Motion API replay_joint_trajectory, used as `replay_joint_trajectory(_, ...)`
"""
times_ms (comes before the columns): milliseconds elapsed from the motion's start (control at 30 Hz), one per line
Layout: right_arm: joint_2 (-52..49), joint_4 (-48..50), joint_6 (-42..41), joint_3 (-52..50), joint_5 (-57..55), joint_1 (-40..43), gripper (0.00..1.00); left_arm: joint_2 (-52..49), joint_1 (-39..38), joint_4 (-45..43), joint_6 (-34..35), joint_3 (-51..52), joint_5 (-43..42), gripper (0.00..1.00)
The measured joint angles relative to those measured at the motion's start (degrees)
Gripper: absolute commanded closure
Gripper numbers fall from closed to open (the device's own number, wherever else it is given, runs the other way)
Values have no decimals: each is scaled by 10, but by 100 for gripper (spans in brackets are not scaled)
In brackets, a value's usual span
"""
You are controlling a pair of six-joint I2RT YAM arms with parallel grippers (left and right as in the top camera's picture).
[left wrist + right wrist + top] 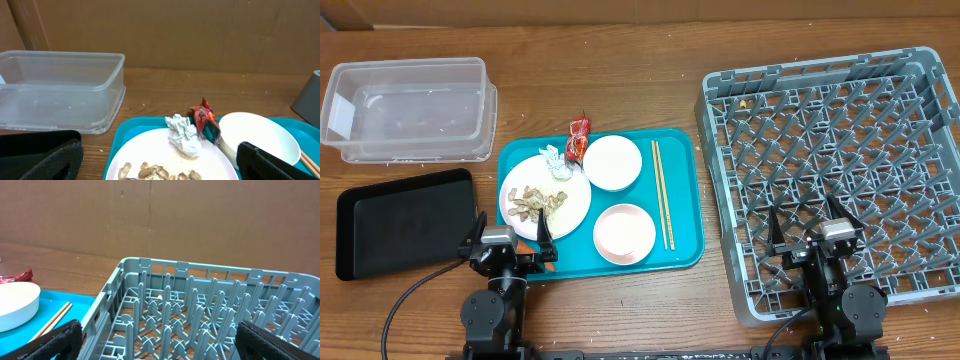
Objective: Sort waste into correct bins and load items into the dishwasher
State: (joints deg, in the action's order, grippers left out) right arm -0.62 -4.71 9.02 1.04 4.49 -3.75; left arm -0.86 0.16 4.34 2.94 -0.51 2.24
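A round white plate on the teal tray holds beige nut-shell scraps and a crumpled white tissue. A red wrapper lies at the tray's far edge. Two white bowls and a pair of chopsticks share the tray. My left gripper hangs open over the plate's near edge, fingers apart and empty. My right gripper is open and empty above the near part of the grey dish rack. The clear tub and black tray sit at the left.
The teal tray lies between the bins and the rack. The left wrist view shows the white tissue, red wrapper, a bowl and the tub. Rows of upright rack pegs fill the right wrist view.
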Motion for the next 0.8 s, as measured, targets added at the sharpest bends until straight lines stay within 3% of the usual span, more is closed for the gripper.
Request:
replay_joint_trajectory(500,0,0,-37,0,0,0,0,0,0,0,1,0,0,0)
replay_joint_trajectory(800,0,0,-110,0,-37,0,0,0,0,0,25,0,1,0)
